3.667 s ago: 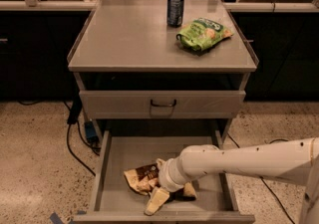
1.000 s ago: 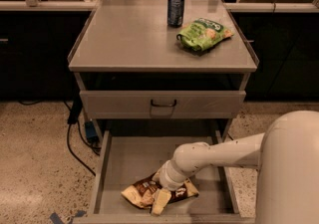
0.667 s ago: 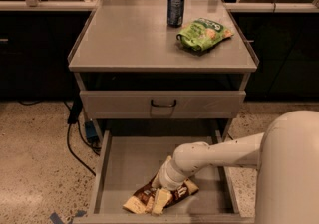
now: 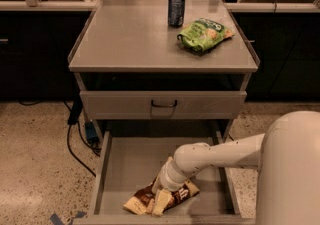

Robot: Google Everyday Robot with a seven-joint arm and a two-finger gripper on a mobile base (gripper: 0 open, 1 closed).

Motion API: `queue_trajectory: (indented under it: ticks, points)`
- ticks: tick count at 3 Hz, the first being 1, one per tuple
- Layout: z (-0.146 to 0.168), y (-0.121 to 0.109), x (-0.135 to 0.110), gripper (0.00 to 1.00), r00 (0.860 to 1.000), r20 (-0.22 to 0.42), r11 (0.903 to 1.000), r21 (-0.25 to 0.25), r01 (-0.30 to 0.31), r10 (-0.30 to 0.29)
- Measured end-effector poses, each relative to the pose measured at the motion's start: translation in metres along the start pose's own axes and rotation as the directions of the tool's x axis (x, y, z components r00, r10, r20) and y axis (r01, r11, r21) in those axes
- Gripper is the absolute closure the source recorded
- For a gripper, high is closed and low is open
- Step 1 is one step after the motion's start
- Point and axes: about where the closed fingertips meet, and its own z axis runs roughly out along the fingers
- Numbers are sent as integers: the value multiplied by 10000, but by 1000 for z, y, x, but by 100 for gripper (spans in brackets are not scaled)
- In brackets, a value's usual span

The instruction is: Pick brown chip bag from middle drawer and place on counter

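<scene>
Diagonally, brown bag (image 4: 183, 192) beneath end effector (image 4: 159, 203)

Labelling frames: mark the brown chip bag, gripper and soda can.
brown chip bag (image 4: 186, 192), camera view, right end.
gripper (image 4: 160, 200), camera view, its end, on bag in drawer (image 4: 130, 169).
soda can (image 4: 176, 9), camera view, side.

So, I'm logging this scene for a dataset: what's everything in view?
crinkled brown chip bag: one, dark-brown and tan, front of drawer floor.
wide grey metal middle drawer: one, grey, pulled open.
flat grey metal counter: one, grey, cabinet top.
dark-blue soda can: one, blue, upright, counter's rear.
crinkled green chip bag: one, green, counter's right, near can.
handled upper drawer: one, grey, closed, under counter.
gripper: one, white, down on brown bag.
robot arm: one, white, reaching from right.
</scene>
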Motion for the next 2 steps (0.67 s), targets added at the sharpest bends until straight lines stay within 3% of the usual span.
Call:
queue_trajectory:
  ticks: [2]
  points:
    - [-5, 0, -2, 100, 10000, 0, 10000, 0, 0, 0]
